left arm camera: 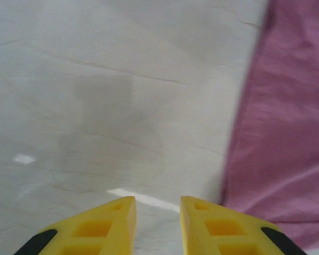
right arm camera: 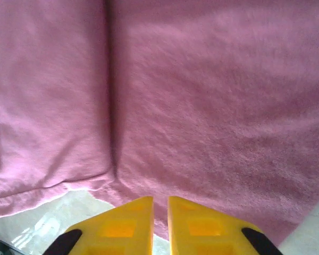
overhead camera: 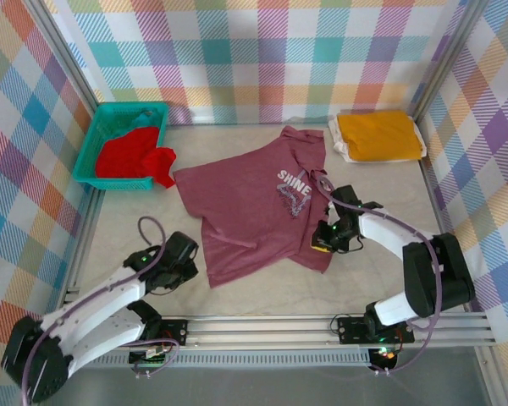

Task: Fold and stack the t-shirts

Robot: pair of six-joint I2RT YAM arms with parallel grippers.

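Three t-shirts in all, plus two grippers and one basket. Maroon t-shirt spread flat in the middle of the worktop, white chest print facing up, collar toward the far right. Yellow-orange t-shirt folded in the far right corner, lying on a pale folded cloth. Red t-shirt bunched in the teal basket at the far left, part of it spilling over the right rim.

Left gripper over bare worktop, just beside the maroon t-shirt's near left corner. From the left wrist: fingers a little apart, nothing between them, maroon cloth off to the right and clear of the tips.

Right gripper down at the maroon t-shirt's near right edge, below the print. From the right wrist: fingers almost together, right at the hem, maroon cloth stretching ahead with one long crease left of centre, a sliver of worktop showing below the hem. Cannot tell whether any cloth is caught between the tips.
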